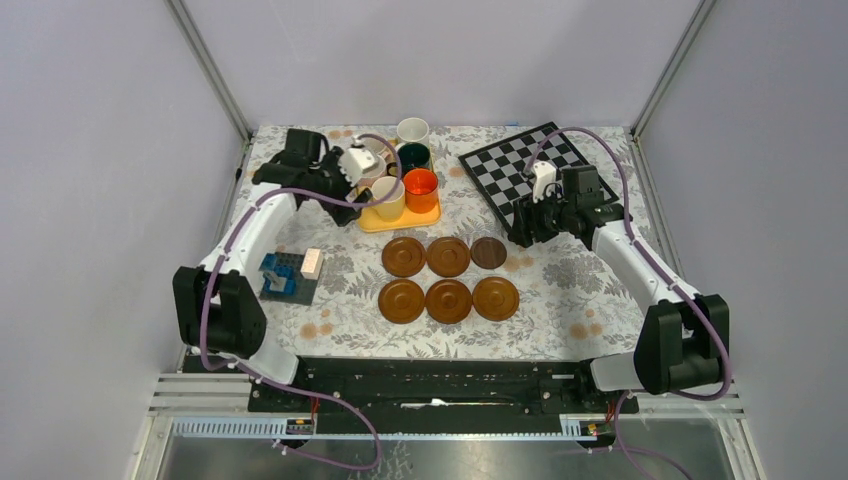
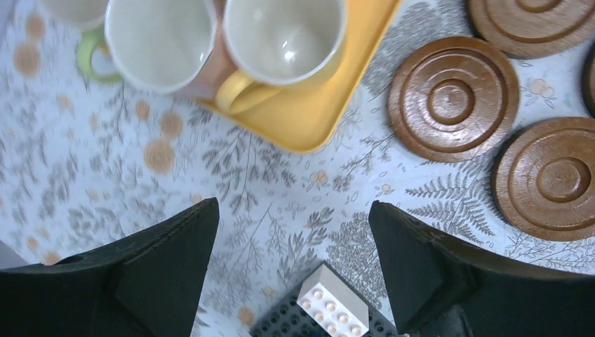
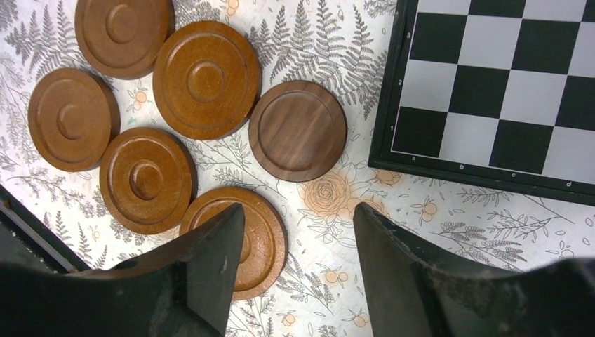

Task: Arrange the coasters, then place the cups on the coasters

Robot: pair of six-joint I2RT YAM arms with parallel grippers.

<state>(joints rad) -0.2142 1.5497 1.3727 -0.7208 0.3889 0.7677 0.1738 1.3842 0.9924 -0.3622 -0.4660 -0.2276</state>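
your left gripper [image 2: 291, 207] is wide open, right gripper [image 3: 298, 210] part open, both empty; pinch the probably slick yellow cup [image 2: 281, 42] by its rim.

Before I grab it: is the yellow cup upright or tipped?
Upright. The yellow cup stands on the tray, mouth facing up, empty inside.

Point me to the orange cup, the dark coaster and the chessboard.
orange cup [image 1: 421, 193]: top view, on its outer wall.
dark coaster [image 3: 297, 130]: right wrist view, centre of its top face.
chessboard [image 3: 477, 91]: right wrist view, on its chequered surface.
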